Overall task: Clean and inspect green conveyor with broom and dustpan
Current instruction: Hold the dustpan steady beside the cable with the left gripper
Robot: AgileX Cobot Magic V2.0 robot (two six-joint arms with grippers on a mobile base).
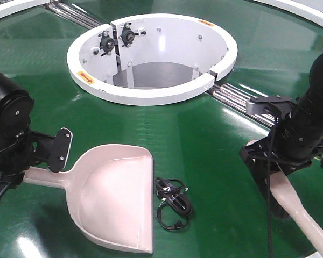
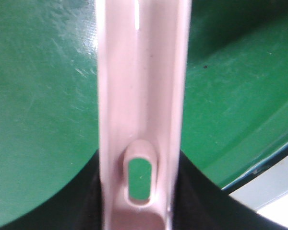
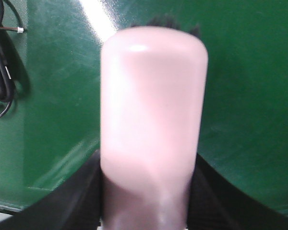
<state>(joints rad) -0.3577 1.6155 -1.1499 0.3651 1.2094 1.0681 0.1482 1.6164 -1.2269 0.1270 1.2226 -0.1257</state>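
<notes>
The pale pink dustpan (image 1: 116, 196) lies on the green conveyor (image 1: 204, 140), mouth towards the right. My left gripper (image 1: 43, 169) is shut on its straight handle; the left wrist view shows the slotted handle (image 2: 141, 96) clamped in the left gripper (image 2: 141, 211). My right gripper (image 1: 272, 180) is shut on the pink broom (image 1: 304, 220), head down on the belt at the right. In the right wrist view the broom's back (image 3: 153, 105) fills the right gripper (image 3: 149, 206), with dark bristles at its far end. A black coiled cable (image 1: 172, 204) lies just right of the dustpan's mouth.
The white ring hub (image 1: 151, 54) stands at the back centre, with chrome roller strips (image 1: 234, 102) running from it towards the right arm. The cable also shows in the right wrist view (image 3: 0, 62), left of the broom. A white rim (image 2: 273, 187) borders the belt near the left arm.
</notes>
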